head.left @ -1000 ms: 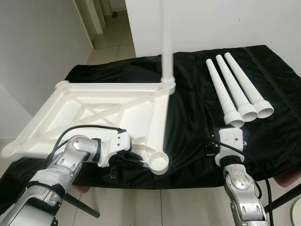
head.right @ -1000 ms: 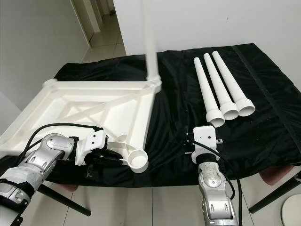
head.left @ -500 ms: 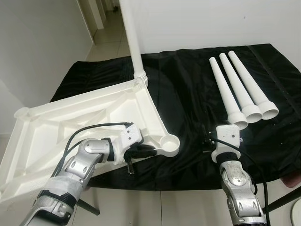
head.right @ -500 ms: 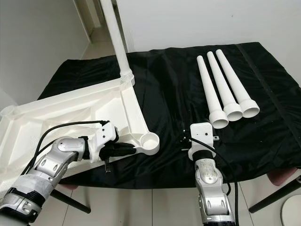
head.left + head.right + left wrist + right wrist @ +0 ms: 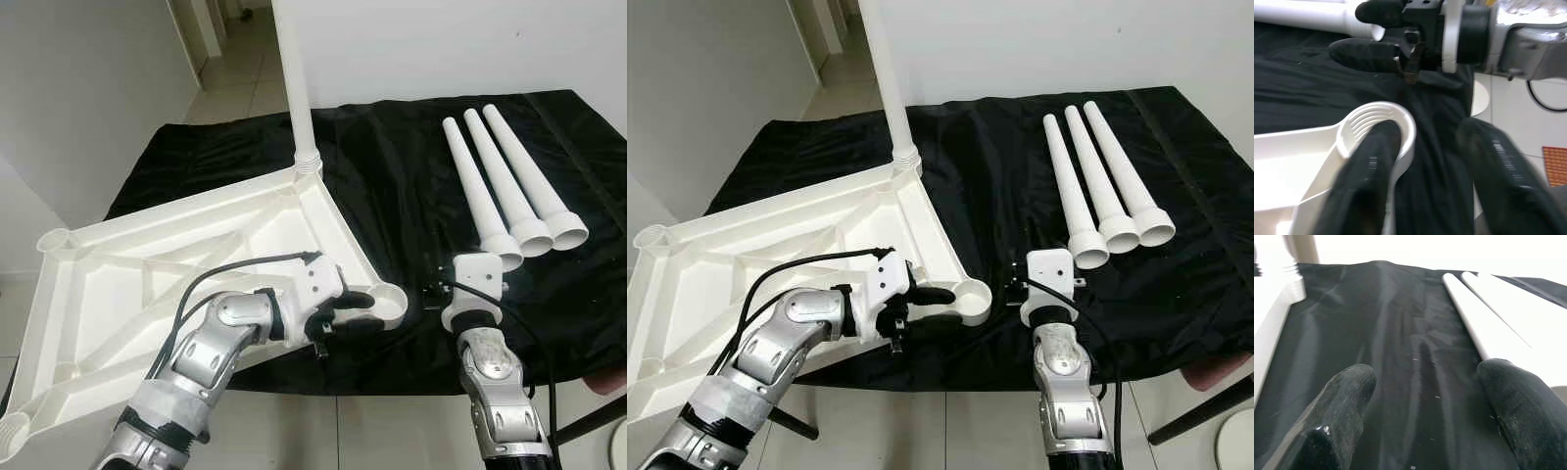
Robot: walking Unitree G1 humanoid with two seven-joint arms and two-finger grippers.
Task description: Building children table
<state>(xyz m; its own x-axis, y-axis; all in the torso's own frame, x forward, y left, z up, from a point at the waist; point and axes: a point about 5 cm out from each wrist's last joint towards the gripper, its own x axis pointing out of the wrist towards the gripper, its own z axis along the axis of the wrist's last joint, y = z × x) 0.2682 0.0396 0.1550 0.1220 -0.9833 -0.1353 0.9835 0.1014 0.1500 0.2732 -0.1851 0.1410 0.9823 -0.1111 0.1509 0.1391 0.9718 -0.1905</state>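
A white children's table top point(image 5: 196, 255) lies upside down on a black cloth point(image 5: 392, 186), with one white leg point(image 5: 297, 78) standing upright in its far corner socket. Three loose white legs point(image 5: 509, 191) lie side by side at the right. My left gripper point(image 5: 361, 311) is open at the near corner socket point(image 5: 1376, 128), with one finger point(image 5: 1369, 181) in the socket and the other outside it. My right gripper point(image 5: 1425, 431) hangs open over the cloth just right of that socket, near the wide ends of the loose legs, with nothing between its fingers.
The cloth-covered surface ends at a front edge close to both arms, with tiled floor point(image 5: 323, 431) below. A white wall point(image 5: 78, 98) stands at the left and a doorway point(image 5: 225, 39) behind. The table top's left part overhangs the cloth's edge.
The table top has swung round on the cloth; its near corner socket and my left gripper moved right, toward the right gripper. The right arm has stayed nearly still.
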